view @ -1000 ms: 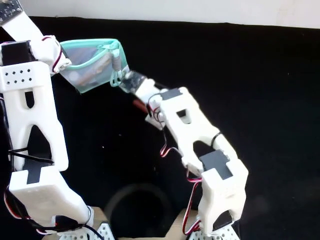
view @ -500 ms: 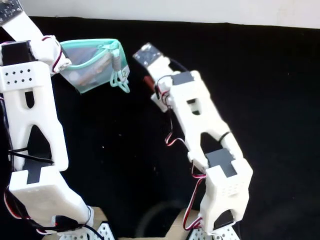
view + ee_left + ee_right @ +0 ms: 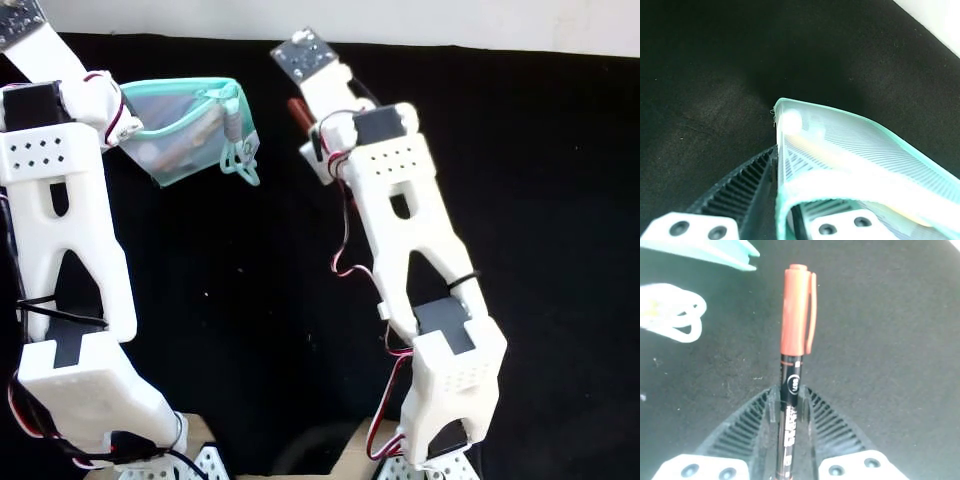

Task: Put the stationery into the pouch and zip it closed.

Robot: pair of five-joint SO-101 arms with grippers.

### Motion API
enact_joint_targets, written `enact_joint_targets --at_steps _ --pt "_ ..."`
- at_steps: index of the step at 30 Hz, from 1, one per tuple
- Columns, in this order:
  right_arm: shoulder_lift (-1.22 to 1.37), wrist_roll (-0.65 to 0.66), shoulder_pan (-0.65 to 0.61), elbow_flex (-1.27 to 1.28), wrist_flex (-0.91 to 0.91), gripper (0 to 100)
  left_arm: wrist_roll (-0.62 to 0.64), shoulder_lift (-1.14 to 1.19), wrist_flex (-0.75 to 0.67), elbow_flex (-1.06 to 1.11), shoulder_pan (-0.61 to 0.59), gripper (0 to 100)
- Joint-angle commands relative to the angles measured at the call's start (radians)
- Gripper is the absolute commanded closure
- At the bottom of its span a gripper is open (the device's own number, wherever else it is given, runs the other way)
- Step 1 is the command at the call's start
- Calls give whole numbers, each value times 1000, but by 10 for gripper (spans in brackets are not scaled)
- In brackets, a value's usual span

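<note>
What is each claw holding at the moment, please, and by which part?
The right claw grips the red-capped pen by its black barrel; the left claw pinches the mint pouch at the end away from its zip pull.

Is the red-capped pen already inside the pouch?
No: the right gripper clamps the red-capped pen out in the open, apart from the pouch.

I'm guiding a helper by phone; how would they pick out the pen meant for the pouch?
On the black table, find the right arm, apart from the mint-green pouch. Its pincer is shut on the pen: black barrel, orange-red cap with clip, unlike the pale pouch and white cord loop nearby.
</note>
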Motion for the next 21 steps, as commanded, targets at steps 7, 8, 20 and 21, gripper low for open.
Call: enact_joint_targets --at_steps 7,8,20,21 --pt "-16 -112 -13 -340 119 991 -17 94 -25 13 -8 994" --pt "-16 -124 -19 -374 130 991 -17 94 -23 13 -7 994" --pt "-15 -267 -104 -613 134 991 -17 94 -23 15 -7 994" --pt "-15 -284 -104 -634 134 991 -17 94 -23 15 -7 994"
